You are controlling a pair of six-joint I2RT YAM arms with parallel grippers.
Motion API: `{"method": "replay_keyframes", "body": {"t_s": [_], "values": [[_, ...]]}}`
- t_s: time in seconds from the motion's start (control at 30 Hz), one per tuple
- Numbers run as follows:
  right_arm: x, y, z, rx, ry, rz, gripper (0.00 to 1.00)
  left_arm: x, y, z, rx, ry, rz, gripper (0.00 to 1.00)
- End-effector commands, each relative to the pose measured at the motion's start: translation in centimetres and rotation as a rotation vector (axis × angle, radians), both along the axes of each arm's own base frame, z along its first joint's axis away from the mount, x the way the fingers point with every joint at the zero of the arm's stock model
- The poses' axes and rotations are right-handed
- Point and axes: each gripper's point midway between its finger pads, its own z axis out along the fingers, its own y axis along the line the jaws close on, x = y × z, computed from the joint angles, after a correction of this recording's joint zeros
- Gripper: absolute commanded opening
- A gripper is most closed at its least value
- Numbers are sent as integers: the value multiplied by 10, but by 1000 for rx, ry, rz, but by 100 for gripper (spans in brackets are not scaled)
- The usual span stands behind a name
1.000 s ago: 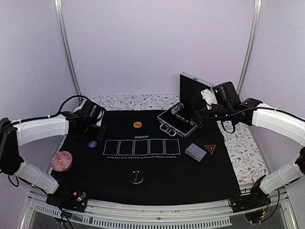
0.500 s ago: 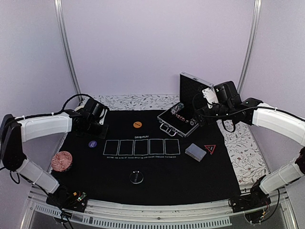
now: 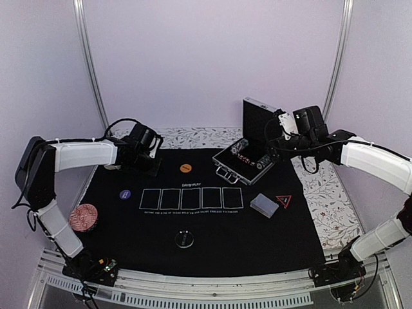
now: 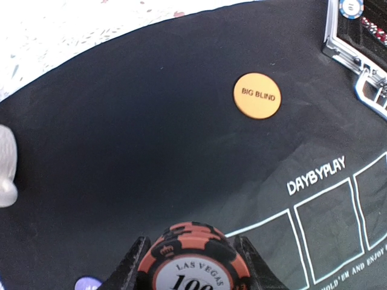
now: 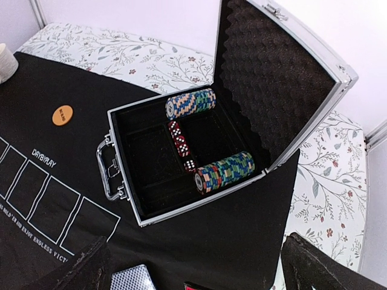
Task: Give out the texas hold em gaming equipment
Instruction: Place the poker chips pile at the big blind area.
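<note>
Red-striped poker chips (image 4: 193, 257) between jaws of left gripper (image 4: 191, 264)

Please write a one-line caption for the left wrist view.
Left end effector grips stacked red chips; orange Big Blind disc lies beyond.

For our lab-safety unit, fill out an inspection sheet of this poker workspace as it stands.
Surface: black felt mat, five card outlines.
Job's things: orange disc, purple disc, black-and-white disc, card deck, triangle marker, red chip pile.
Clutter: open case holding chip rolls, dice; mug.
Grippers: left gripper shut on chip stack; right gripper open.
Cables: black cables loop over both arms.
Surroundings: floral cloth, lilac walls.
</note>
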Motion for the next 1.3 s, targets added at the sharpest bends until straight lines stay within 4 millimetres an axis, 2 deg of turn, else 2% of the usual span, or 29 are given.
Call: {"method": "replay_keyframes", "body": {"t_s": [0.0,0.27,0.4,0.57,0.8,0.83,0.9,1.27], "values": [[16,3,34,114,-95,-54,99,24,-12,8,-35,-47,-21,0],[27,-4,73,212,-260,-123,99,38,-20,-8,-27,-49,-36,0],[33,-8,80,218,-302,-156,99,45,-23,-20,-18,-45,-41,0],[39,-13,84,220,-327,-194,99,53,-24,-32,-3,-43,-44,0],[47,-9,76,200,-307,-194,99,65,-23,-39,-10,-41,-47,0],[49,-8,75,195,-303,-194,99,65,-23,-53,2,-16,-46,0],[50,-7,75,194,-302,-191,99,67,-22,-58,3,-6,-43,0],[52,-3,74,172,-299,-172,99,82,-23,-61,11,-10,-44,0]]}}
